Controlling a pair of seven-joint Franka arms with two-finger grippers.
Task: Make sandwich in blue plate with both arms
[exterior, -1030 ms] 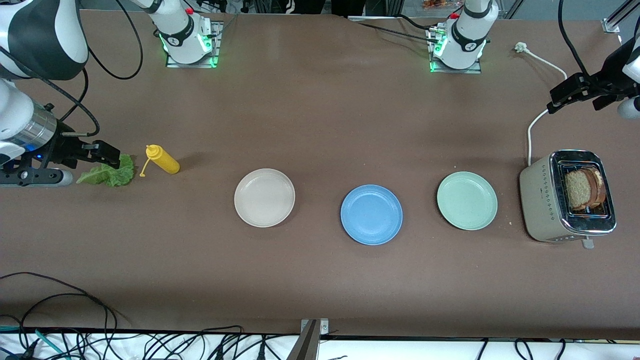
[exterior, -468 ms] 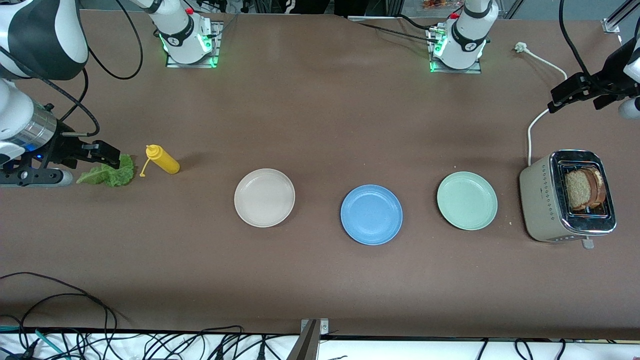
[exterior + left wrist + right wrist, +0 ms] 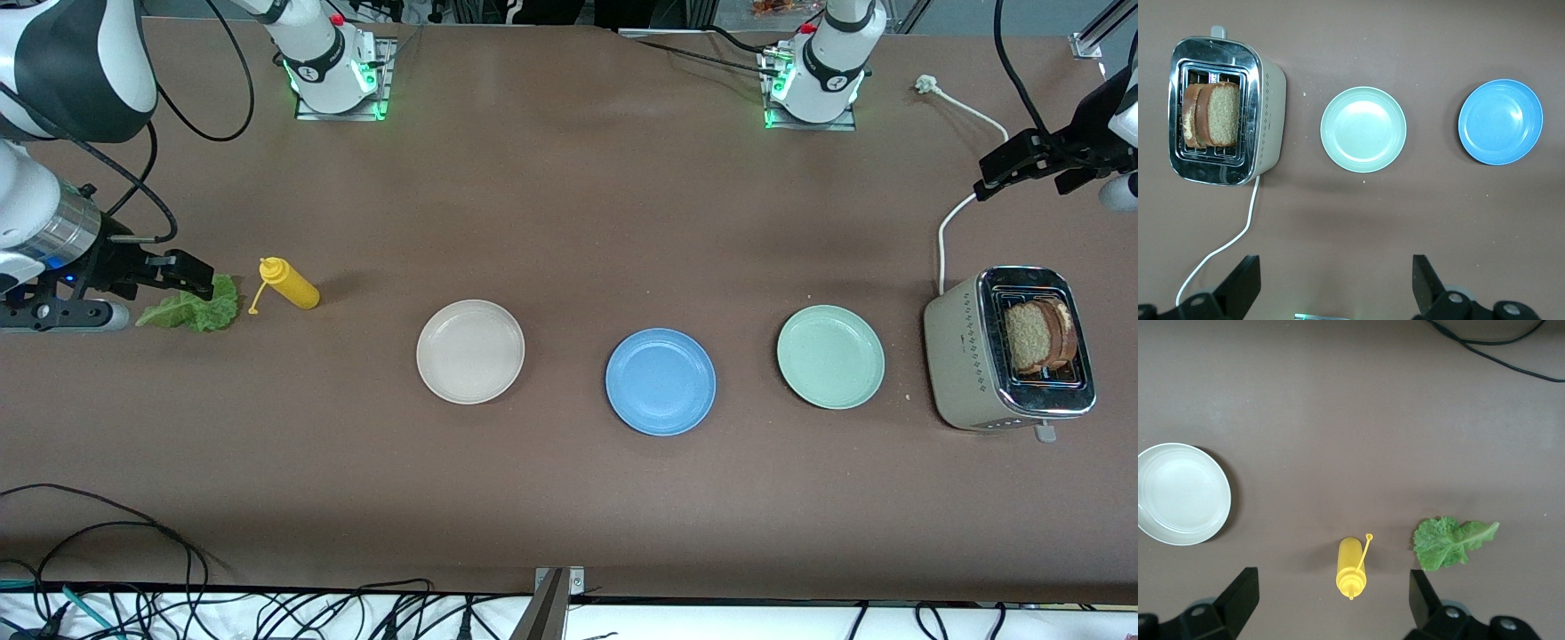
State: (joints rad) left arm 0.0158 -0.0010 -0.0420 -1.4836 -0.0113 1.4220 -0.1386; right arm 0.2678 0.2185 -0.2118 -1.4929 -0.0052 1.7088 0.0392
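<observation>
While both pincers hang open, the blue plate [image 3: 661, 381] sits bare. Left pincer [image 3: 1335, 287] hovers near the toaster [image 3: 1009, 348]; right pincer [image 3: 1331, 603] over the lettuce [image 3: 191, 308].

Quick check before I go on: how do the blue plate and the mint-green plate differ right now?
Colour: the blue plate is sky blue, the mint-green plate pale green.
Place: the mint-green plate sits beside the toaster, toward the left arm's end; the blue plate lies between it and the beige plate.
The blue plate is slightly nearer to the front camera.
Shared: both are round, shallow-rimmed and hold nothing.
</observation>
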